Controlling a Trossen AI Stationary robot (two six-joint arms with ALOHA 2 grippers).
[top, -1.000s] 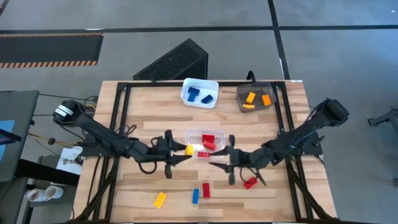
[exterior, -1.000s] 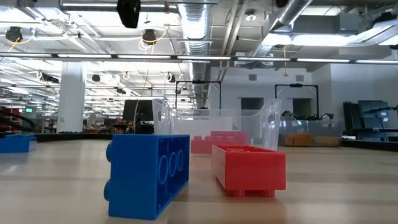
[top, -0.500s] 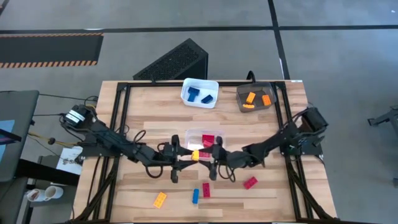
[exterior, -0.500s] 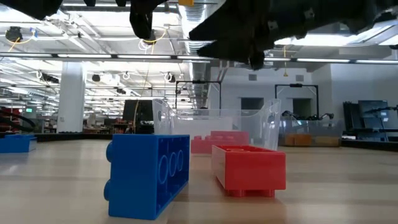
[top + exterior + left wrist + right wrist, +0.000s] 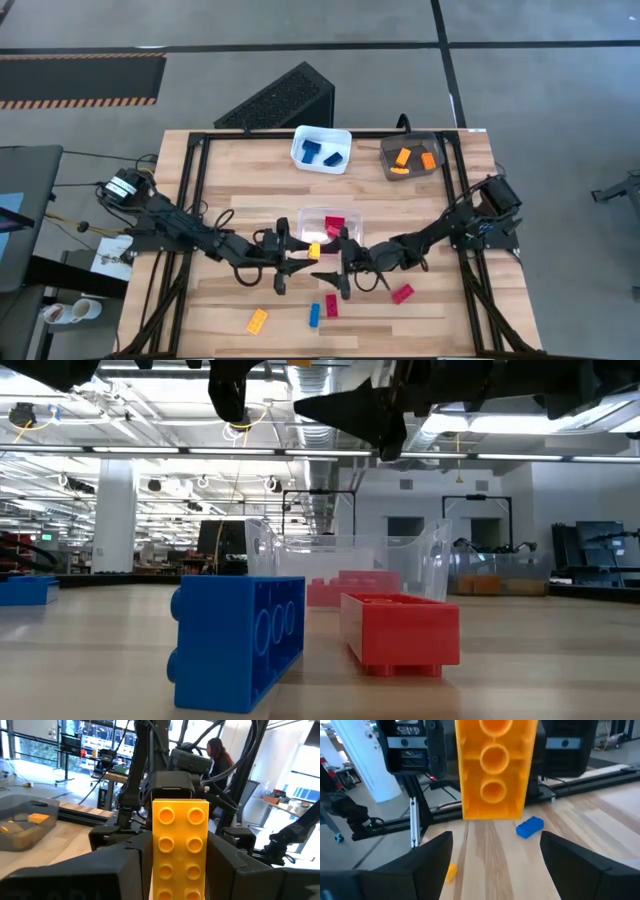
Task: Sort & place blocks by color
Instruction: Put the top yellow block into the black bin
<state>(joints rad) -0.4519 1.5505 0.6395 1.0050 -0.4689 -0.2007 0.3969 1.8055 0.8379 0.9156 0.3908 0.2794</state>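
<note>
My left gripper (image 5: 300,250) is clamped on a yellow brick (image 5: 180,847), held up facing my right gripper (image 5: 322,276), whose fingers stand wide apart just ahead. This looks like a handover; next I'd close the right on the brick.

You have three bins on the wooden table (image 5: 240,215): a white bin (image 5: 321,150) near its far edge, a grey bin (image 5: 409,157) beside that, and a clear bin (image 5: 305,217) mid-table. A dark ribbed panel (image 5: 285,97) lies beyond the table.
</note>
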